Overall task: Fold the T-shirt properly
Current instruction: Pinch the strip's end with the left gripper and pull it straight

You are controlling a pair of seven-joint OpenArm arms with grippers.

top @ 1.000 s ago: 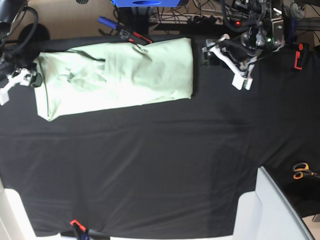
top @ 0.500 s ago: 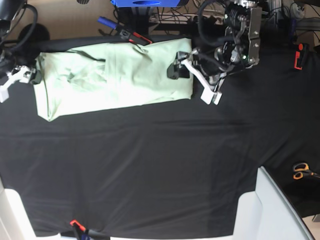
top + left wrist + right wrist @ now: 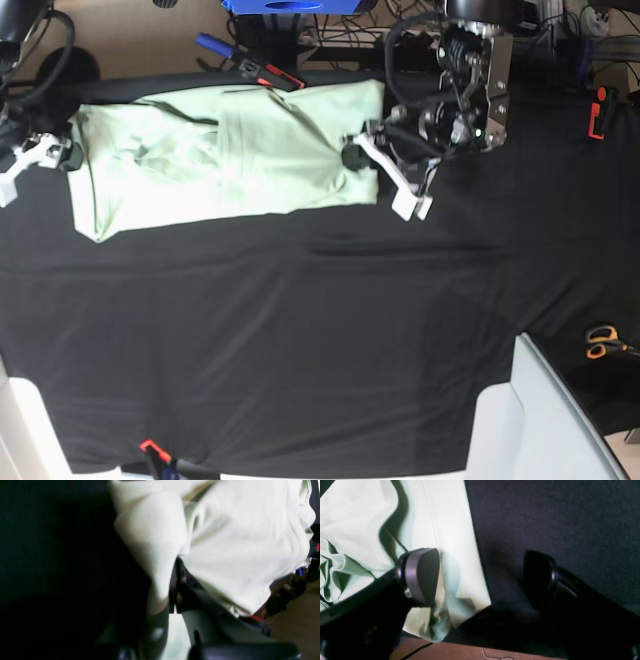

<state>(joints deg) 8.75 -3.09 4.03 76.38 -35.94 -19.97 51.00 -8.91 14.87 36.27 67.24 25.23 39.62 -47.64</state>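
The T-shirt (image 3: 225, 160) lies on the far part of the table (image 3: 300, 330), which is covered by a black cloth. It is folded to a long pale green band that goes from the left side of the base view to about the middle. The cloth has wrinkles in its left half. No label or writing can be read on it in any view.

At its right end the left tool (image 3: 372, 172) is on the fabric. In the left wrist view a fold of the shirt (image 3: 225, 542) is pinched between the two dark fingers (image 3: 175, 587), which are nearly together, so this tool has hold of the T-shirt.

At the other end the right tool (image 3: 482, 577) stands wide open over the shirt's edge. One finger (image 3: 420, 575) is above the green fabric (image 3: 445, 530) and the other is above the black cloth; it holds nothing. In the base view it shows at the left border (image 3: 40, 158).

Near the right edge of the table lie scissors (image 3: 603, 342) with orange handles. Behind the table there are cables and a blue object (image 3: 290, 6).
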